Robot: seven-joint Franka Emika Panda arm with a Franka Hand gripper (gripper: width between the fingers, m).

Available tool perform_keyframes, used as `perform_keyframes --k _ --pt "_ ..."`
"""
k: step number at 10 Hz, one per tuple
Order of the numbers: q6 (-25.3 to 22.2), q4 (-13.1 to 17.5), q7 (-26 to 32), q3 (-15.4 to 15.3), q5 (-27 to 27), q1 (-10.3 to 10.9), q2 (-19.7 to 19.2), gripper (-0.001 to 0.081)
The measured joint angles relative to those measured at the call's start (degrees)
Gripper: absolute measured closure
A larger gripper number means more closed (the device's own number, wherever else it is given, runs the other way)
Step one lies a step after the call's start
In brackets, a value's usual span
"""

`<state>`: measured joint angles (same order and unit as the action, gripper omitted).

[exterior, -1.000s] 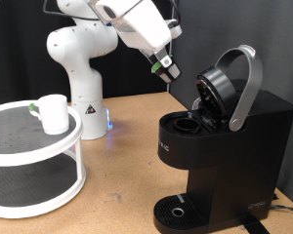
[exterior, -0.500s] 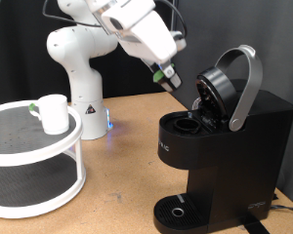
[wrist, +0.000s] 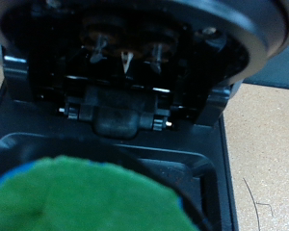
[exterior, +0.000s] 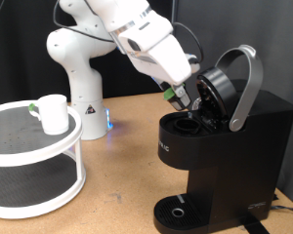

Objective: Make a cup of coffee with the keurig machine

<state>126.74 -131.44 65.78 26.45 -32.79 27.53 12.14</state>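
Keurig machine [exterior: 225, 136] lid raised, exposing pod chamber; tool [exterior: 183, 95] just above it, gripping green-topped pod [wrist: 87, 197]; cup [exterior: 54, 113] on white rack [exterior: 34, 161].

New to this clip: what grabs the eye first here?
The white robot arm's gripper holds a small green-topped pod right at the open mouth of the large black coffee machine, whose silver lid handle stands raised. At the exterior view's left, a small white mug sits on a round white two-tier stand.

Black backdrop [exterior: 254, 24], tan wooden tabletop [exterior: 127, 175]
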Motion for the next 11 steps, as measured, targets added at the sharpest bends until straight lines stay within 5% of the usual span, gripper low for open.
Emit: perform_keyframes --k 11 --pt "2.7 -0.8 0.7 -2.3 -0.3 0.3 -5.2 0.0332"
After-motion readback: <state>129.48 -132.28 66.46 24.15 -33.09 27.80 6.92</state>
